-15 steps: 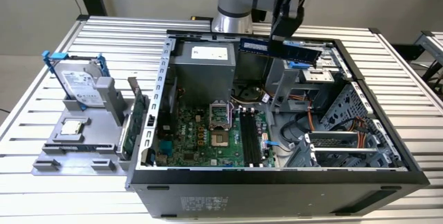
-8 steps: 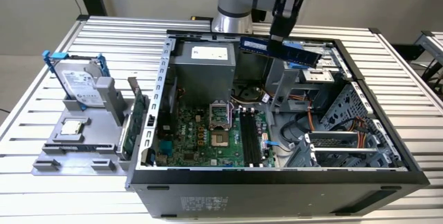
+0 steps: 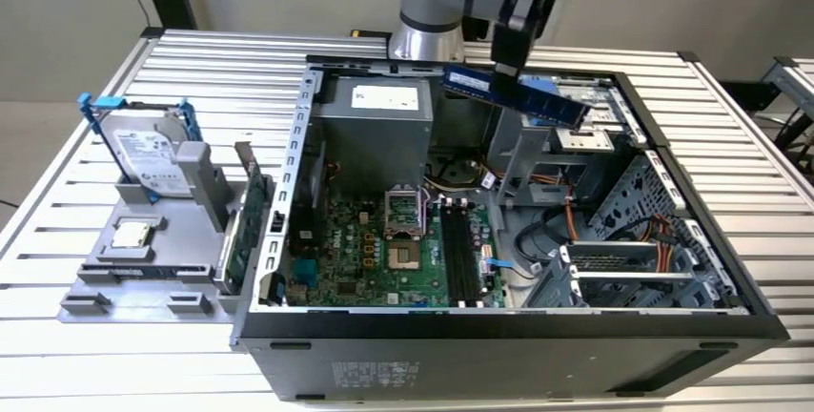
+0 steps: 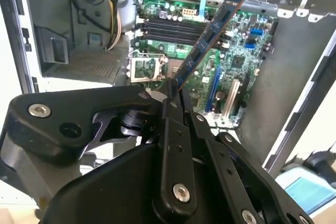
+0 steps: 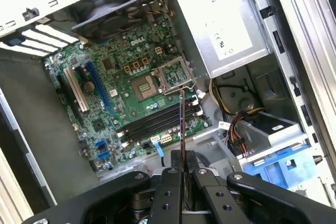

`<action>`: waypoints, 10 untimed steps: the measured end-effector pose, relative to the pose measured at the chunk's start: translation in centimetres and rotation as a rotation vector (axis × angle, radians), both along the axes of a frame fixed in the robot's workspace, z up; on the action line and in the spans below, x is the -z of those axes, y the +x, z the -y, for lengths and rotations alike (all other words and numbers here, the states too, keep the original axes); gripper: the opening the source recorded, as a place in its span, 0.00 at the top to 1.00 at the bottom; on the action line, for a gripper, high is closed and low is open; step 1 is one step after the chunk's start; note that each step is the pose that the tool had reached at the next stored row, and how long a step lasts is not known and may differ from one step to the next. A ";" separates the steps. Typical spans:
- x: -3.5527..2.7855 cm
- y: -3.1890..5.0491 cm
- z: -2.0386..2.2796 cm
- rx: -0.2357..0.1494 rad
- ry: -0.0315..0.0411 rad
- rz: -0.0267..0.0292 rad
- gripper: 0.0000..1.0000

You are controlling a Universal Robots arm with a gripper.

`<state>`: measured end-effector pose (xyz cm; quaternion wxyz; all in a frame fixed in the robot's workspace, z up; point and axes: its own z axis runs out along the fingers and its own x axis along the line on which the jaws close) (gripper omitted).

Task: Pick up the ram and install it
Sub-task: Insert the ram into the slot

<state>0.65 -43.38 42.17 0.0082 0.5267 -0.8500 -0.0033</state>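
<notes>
1. Exterior view first: I see the gripper [image 3: 508,76] hanging over the far side of the open computer case [image 3: 509,350], its jaws clamped on the ram [image 3: 540,102].
2. The black fingers [image 3: 506,50] come down onto the stick along its middle stretch, so some of it shows on either side of them. It touches nothing but the jaws.
3. The ram is in the air, well above the motherboard [image 3: 369,250] and just beside the power supply [image 3: 376,116], towards the exterior view's right.
4. Its long axis runs across the case and is tilted. The end on the exterior view's left sits higher, and the end on the exterior view's right dips toward the drive bays.
5. In the first wrist view I see the ram [image 4: 207,38] [image 5: 182,124] edge-on, a thin strip running straight out from the gripper [image 4: 176,85] [image 5: 184,169] with a finger pressed against each flat face.
6. In the first wrist view that strip crosses the black memory slots [image 5: 157,121] on the motherboard [image 5: 121,93] far below it.
7. The arm drops in from above at the far edge of the case. Its grey base stands upright, and the black gripper body points down beside it on the exterior view's right.
</notes>
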 end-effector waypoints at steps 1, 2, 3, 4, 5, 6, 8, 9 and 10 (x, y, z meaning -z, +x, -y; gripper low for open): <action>0.00 0.00 0.00 0.017 -0.0001 0.0000 1.00; 0.00 0.00 0.00 0.031 0.0000 0.0000 1.00; -0.01 0.00 0.00 0.047 -0.0002 -0.0001 1.00; 0.00 0.00 0.00 0.062 0.0000 0.0000 1.00; 0.00 0.00 0.00 0.077 0.0001 0.0000 1.00; 0.00 0.00 0.00 0.090 0.0000 0.0000 1.00; 0.00 0.00 -0.01 0.105 0.0000 0.0000 1.00; 0.00 0.00 -0.02 0.107 -0.0001 0.0000 1.00; 0.00 0.00 -0.02 0.109 -0.0002 0.0000 1.00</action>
